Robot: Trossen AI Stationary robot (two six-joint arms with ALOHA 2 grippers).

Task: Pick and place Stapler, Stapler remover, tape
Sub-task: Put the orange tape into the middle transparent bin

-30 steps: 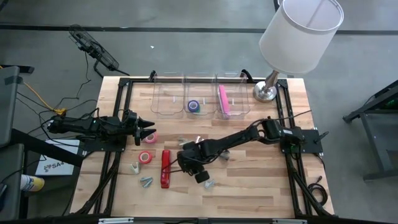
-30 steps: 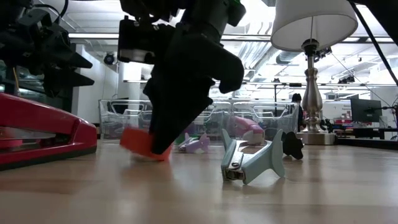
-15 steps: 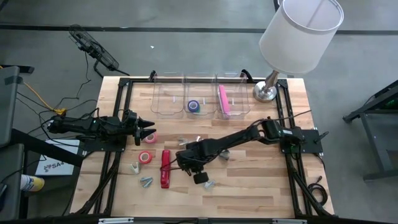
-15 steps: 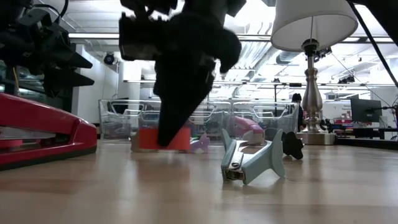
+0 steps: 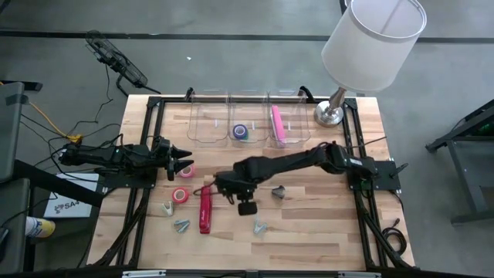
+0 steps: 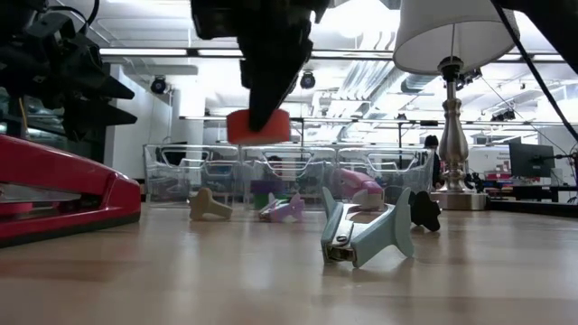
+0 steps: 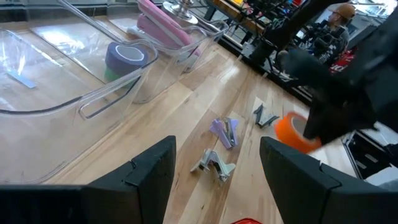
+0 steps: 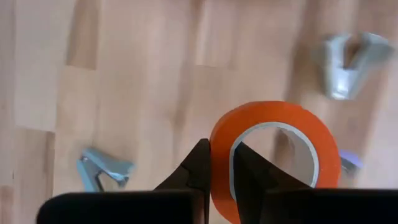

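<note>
Overhead, the right gripper (image 6: 262, 113) pinches the wall of an orange tape roll (image 6: 258, 126), lifted clear of the table (image 5: 324, 224) above the staple removers (image 6: 366, 233), beside the red stapler (image 5: 205, 209); left gripper (image 5: 184, 160) waits, fingers apart, holding nothing

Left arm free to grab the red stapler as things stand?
Probably yes: the left hand is open and empty, the red stapler lies uncovered nearby. The right hand, shut on the orange tape roll, hangs close by.
</note>
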